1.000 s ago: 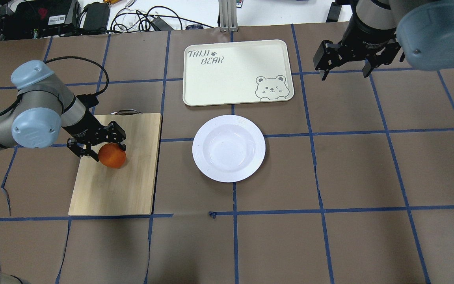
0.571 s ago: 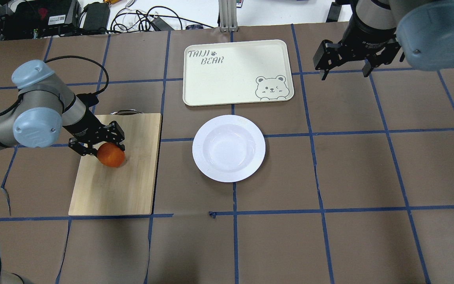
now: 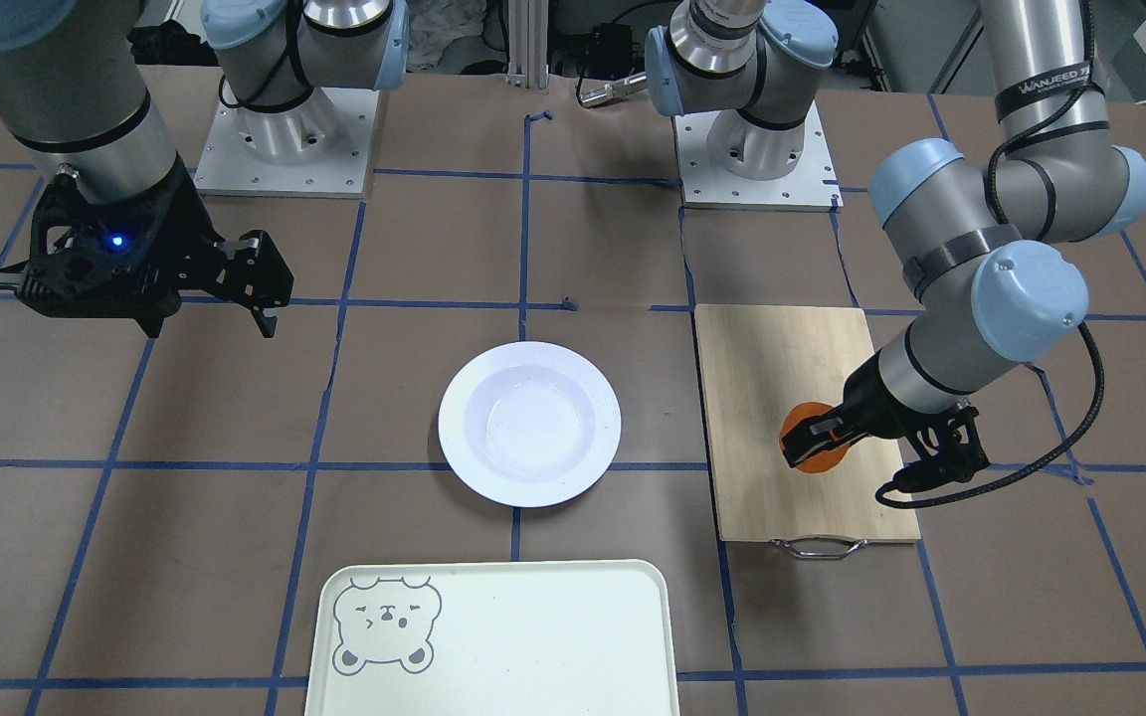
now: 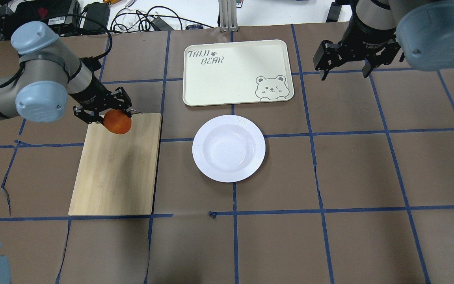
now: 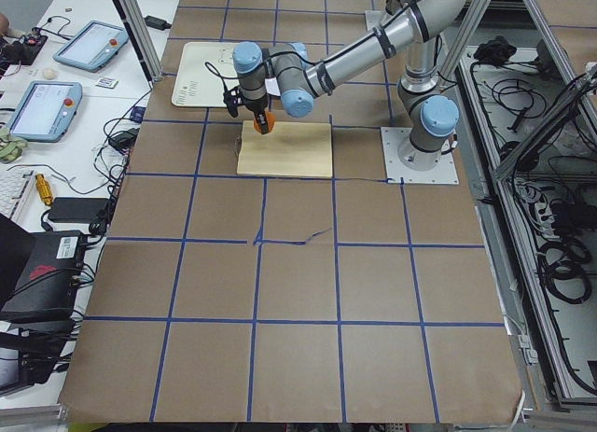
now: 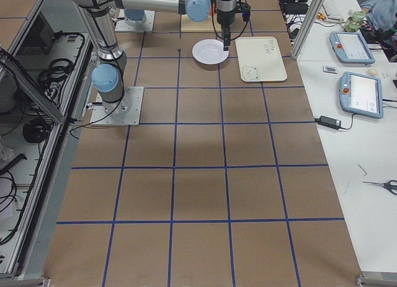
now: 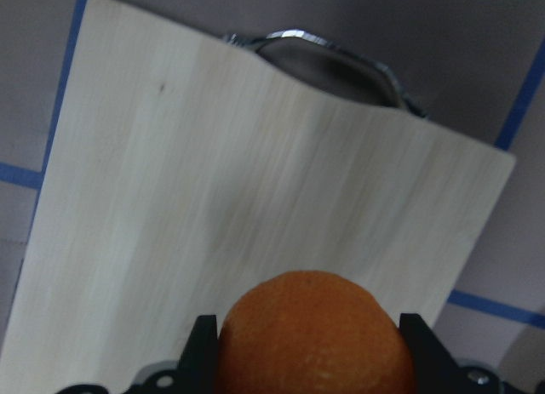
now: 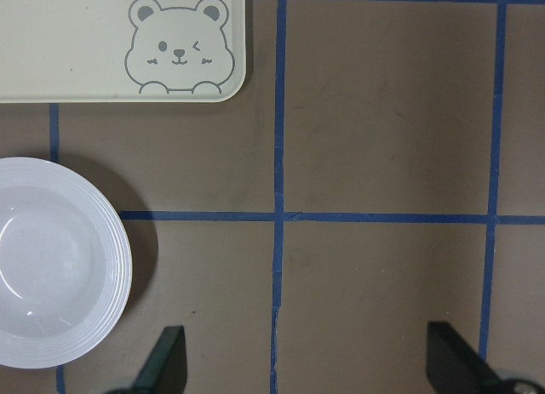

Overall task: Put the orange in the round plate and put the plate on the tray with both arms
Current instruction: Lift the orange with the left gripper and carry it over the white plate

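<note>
Left gripper (image 7: 311,347) pinches orange (image 7: 313,313), plainest in wrist view.

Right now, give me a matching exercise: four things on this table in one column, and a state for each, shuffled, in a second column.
Things
1. orange
2. plate
3. tray
4. right end effector

States
a. round, white, nothing in it
b. open, holding nothing
c. gripped by the left end effector
d. rectangular, bear face in one corner, nothing on it

Pairs: 1-c, 2-a, 3-d, 4-b
</note>
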`<action>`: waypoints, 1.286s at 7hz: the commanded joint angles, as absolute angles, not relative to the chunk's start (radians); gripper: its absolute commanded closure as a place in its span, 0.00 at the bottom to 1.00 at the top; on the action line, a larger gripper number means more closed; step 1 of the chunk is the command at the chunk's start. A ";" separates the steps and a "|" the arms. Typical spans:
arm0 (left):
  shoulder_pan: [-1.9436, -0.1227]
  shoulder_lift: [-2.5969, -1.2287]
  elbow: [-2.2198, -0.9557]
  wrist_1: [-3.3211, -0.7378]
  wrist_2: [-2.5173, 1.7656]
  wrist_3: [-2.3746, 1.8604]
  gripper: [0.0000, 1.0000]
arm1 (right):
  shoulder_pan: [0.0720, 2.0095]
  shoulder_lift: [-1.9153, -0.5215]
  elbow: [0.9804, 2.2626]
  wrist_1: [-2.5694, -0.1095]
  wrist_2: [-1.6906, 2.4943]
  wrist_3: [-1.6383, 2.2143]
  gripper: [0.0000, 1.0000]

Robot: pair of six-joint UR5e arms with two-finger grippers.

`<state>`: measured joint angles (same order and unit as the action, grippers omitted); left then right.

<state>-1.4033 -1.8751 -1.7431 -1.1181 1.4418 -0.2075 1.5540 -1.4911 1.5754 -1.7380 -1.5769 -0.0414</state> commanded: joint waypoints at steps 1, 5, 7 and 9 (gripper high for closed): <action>-1.541 -1.908 -1.669 -1.102 1.350 -0.403 1.00 | 1.552 -1.491 1.575 -1.738 -1.577 -0.043 0.00; -1.725 -1.997 -1.683 -0.966 1.304 -0.582 1.00 | 1.552 -1.491 1.577 -1.736 -1.577 -0.041 0.00; -1.752 -2.011 -1.689 -0.947 1.301 -0.612 1.00 | 1.552 -1.491 1.577 -1.735 -1.578 -0.041 0.00; -1.802 -2.025 -1.703 -0.946 1.299 -0.652 1.00 | 1.554 -1.486 1.577 -1.738 -1.578 -0.038 0.00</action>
<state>-1.7715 -2.0155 -1.6936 -0.9460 1.3016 -0.6259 1.5529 -1.4897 1.5769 -1.7357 -1.5778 -0.0406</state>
